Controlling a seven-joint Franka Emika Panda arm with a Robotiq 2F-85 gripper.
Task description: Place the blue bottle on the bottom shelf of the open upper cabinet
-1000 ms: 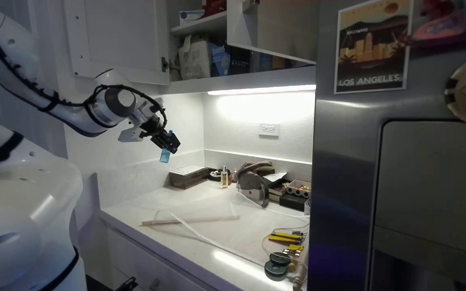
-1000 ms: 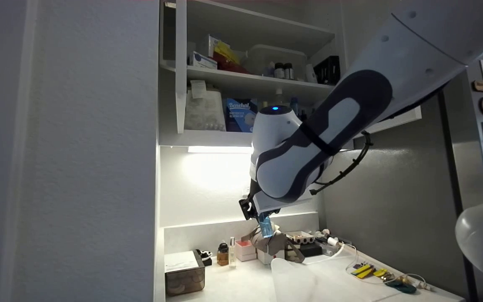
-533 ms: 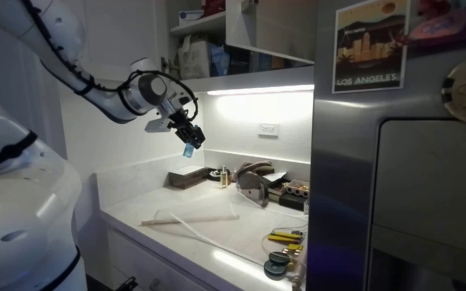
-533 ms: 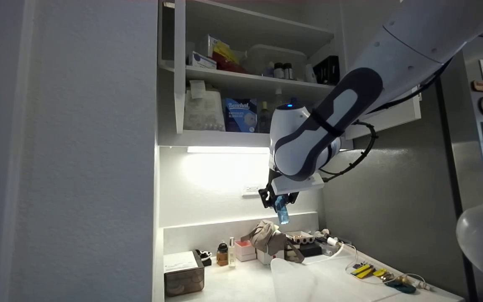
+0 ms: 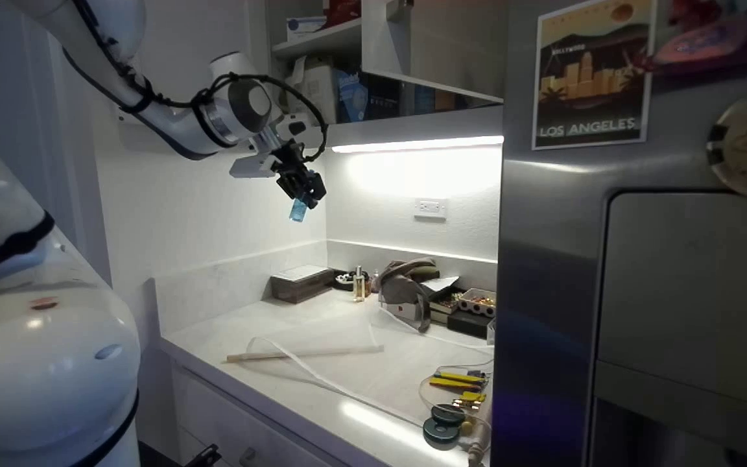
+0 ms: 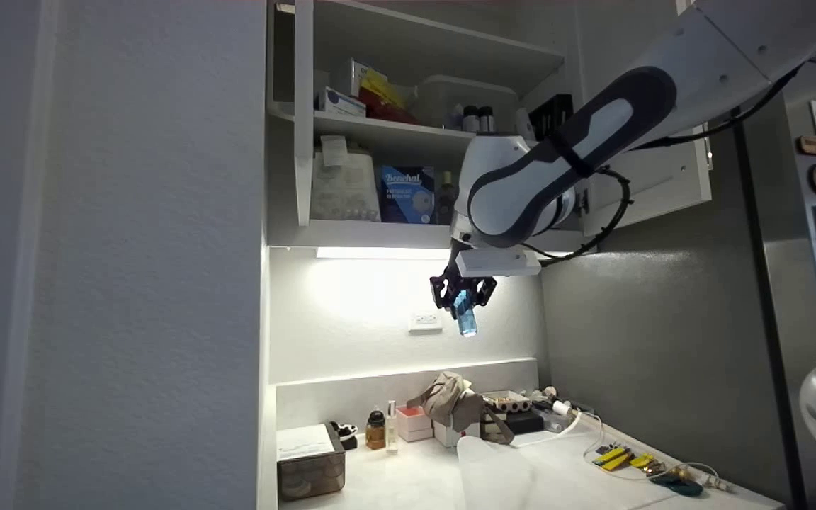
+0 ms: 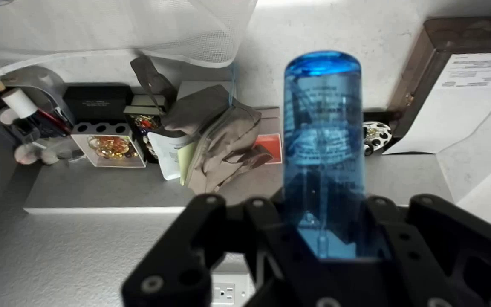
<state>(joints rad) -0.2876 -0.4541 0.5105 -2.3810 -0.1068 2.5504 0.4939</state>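
Observation:
The slim translucent blue bottle (image 7: 323, 115) is held in my gripper (image 7: 326, 209), whose black fingers close on it from both sides. In both exterior views the bottle (image 6: 466, 322) hangs tilted, its clear blue end pointing downward out of the gripper (image 6: 463, 292). It is in the air above the counter and lower than the bottom shelf (image 6: 362, 232). The white upper cabinet (image 6: 304, 142) stands open, with its bottom shelf (image 5: 412, 127) above the bright light strip. The bottle's other end is mostly covered by the gripper.
On the bottom shelf stand a white bag (image 6: 348, 188), a blue box (image 6: 406, 195) and a dark bottle (image 6: 445, 202); my arm covers the shelf's right part. A cabinet door (image 6: 652, 177) juts out at right. A grey fabric pouch (image 5: 406, 285) and boxes sit on the counter below.
My arm has carried the blue bottle upward, after a shift to the right in both exterior views. The grip on it has stayed the same.

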